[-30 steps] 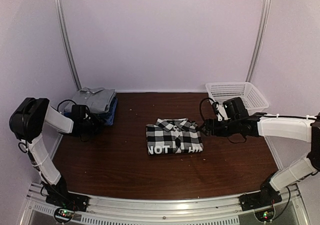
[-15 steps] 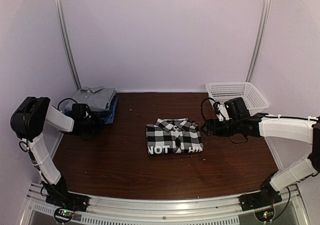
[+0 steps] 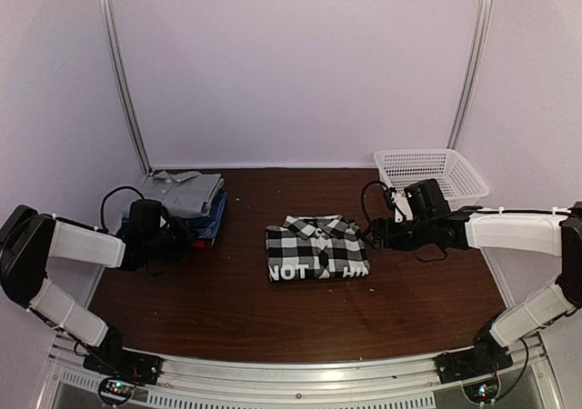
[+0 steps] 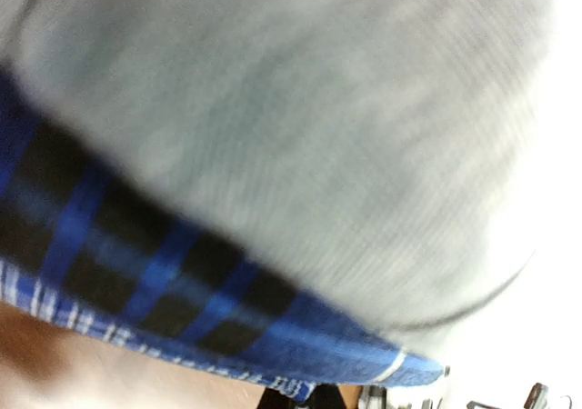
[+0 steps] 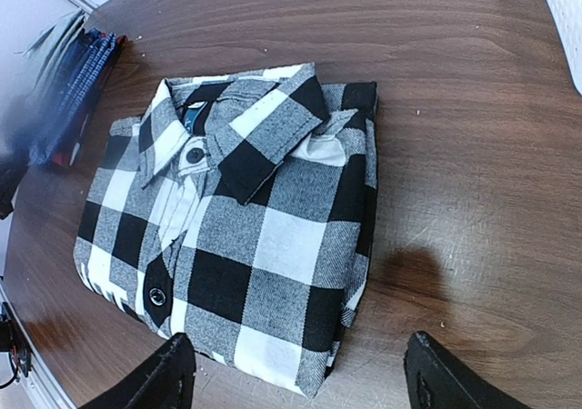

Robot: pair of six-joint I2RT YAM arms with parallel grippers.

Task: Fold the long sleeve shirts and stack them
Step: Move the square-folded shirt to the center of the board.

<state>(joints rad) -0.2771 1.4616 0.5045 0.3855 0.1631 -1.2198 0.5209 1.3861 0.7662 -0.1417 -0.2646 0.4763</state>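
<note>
Overhead, room: pale lilac walls on three sides, dark wooden table (image 3: 227,309) below.
Overhead, plaid shirt (image 3: 316,248): lies folded at mid-table, collar to the far side, well apart from the pile; likely the next piece to carry over.
Overhead, shirt stack (image 3: 202,216): sits at the far left corner, light grey shirt (image 3: 186,189) on top of blue ones.
Overhead, left gripper (image 3: 177,238): meets the stack's near edge with jaws closed, probably to nudge or square it; any pinch on cloth not discernible.
Overhead, right gripper (image 3: 368,234): hovers low, just beside the plaid shirt's right edge.
Overhead, mesh basket (image 3: 435,168): stands at the far right corner behind the right gripper, off the route to the stack.
Left wrist: fills with the blurred grey shirt, blue-and-black check shirt (image 4: 136,277) directly under it, sliver of table at bottom left; own fingertips just visible at bottom centre.
Right wrist: shows both fingertips (image 5: 171,377) spread wide with nothing gripped, the plaid shirt's near fold just ahead, the stack far off at upper left, only bare wood between.
</note>
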